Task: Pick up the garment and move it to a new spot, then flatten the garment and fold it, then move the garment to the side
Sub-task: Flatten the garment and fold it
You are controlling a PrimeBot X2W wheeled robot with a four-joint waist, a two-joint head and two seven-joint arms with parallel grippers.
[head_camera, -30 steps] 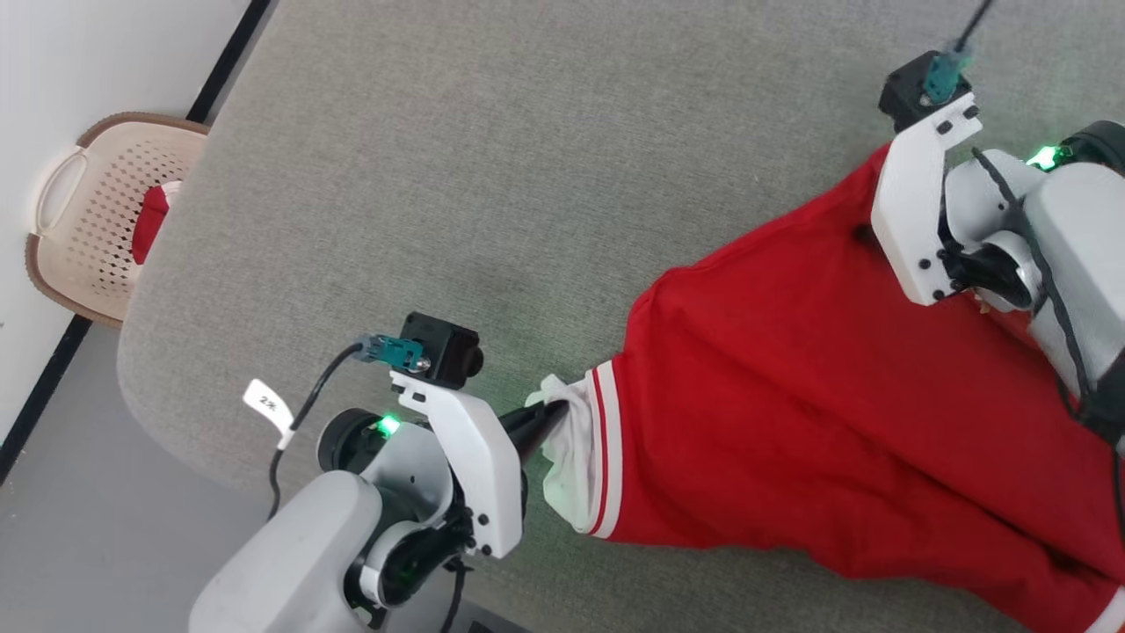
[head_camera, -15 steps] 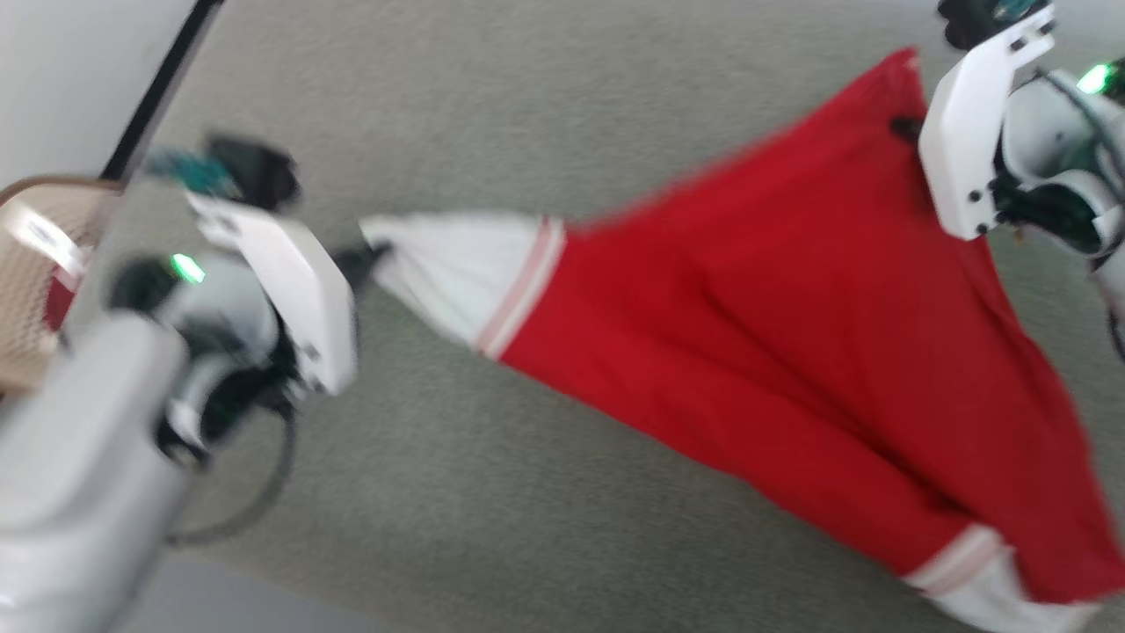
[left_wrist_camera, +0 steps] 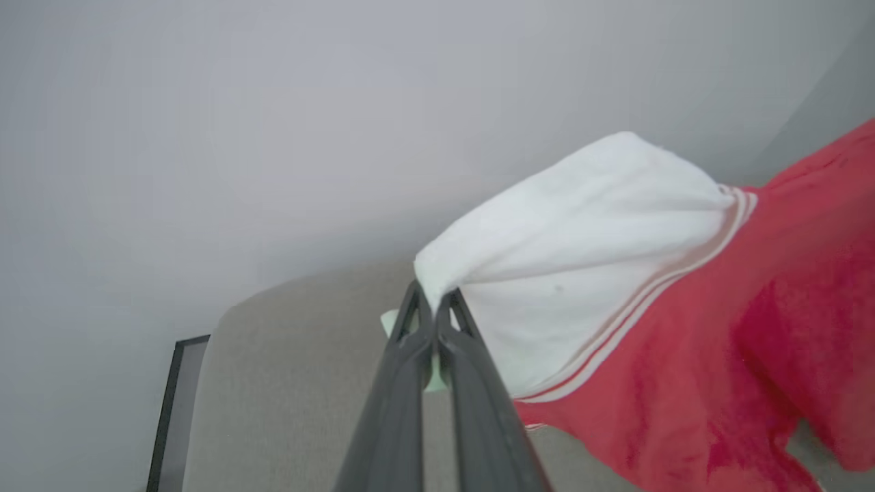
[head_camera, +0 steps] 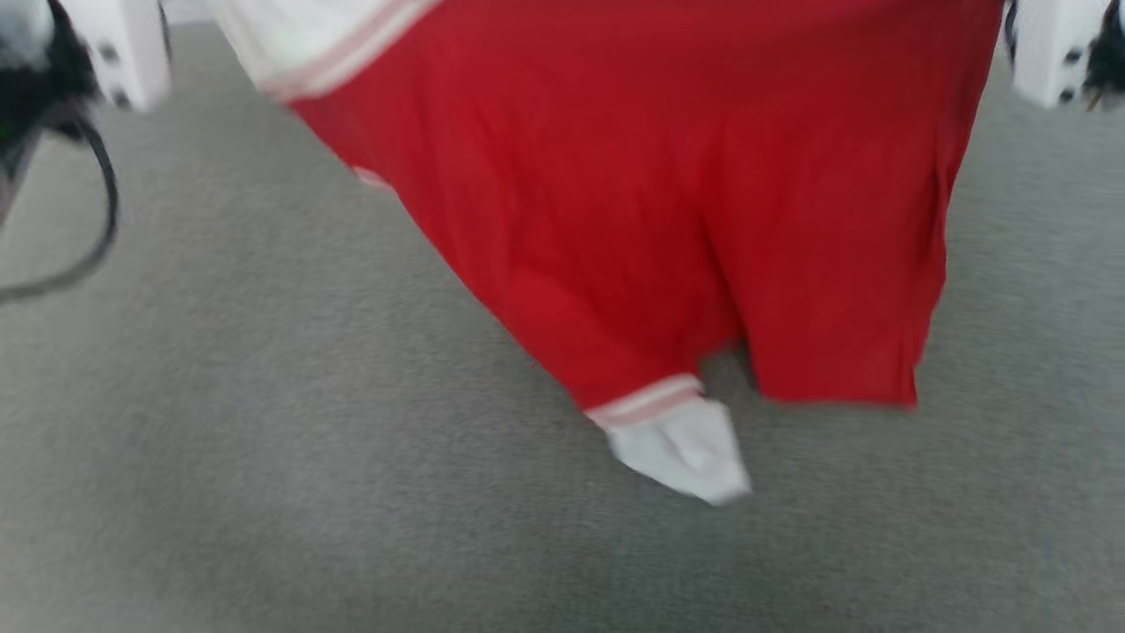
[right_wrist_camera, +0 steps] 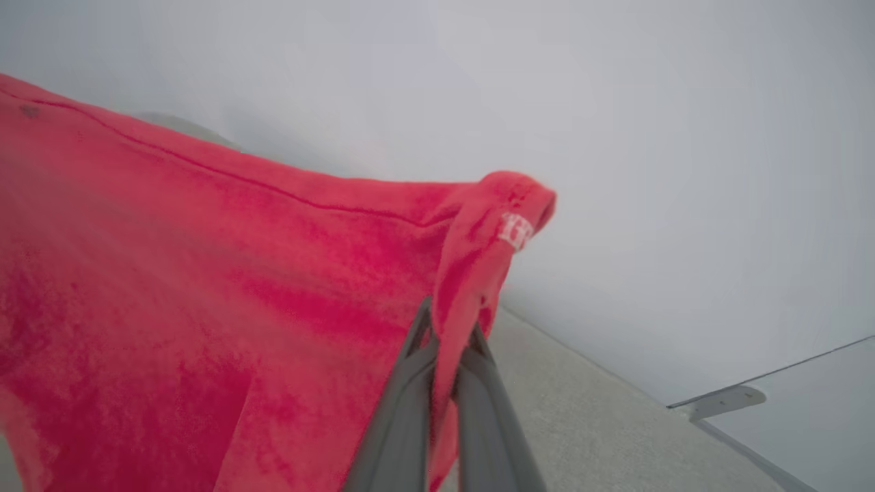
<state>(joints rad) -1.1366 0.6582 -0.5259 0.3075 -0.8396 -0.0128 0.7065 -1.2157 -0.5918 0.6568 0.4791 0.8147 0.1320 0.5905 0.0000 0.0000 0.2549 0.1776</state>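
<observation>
The shirt (head_camera: 668, 193) hangs spread above the grey worktop (head_camera: 264, 457) — left end effector (left_wrist_camera: 432, 307) clamped on a white sleeve end, right end effector (right_wrist_camera: 448, 335) pinching a thin red corner. Either small bite could slip, dropping that side onto the worktop bunched.

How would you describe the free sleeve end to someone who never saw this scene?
Look at the grey surface, then at the red garment hanging over it. At its lowest point dangles a white sleeve end under a striped band. Unlike the other white sleeve end, no gripper pinches it.
</observation>
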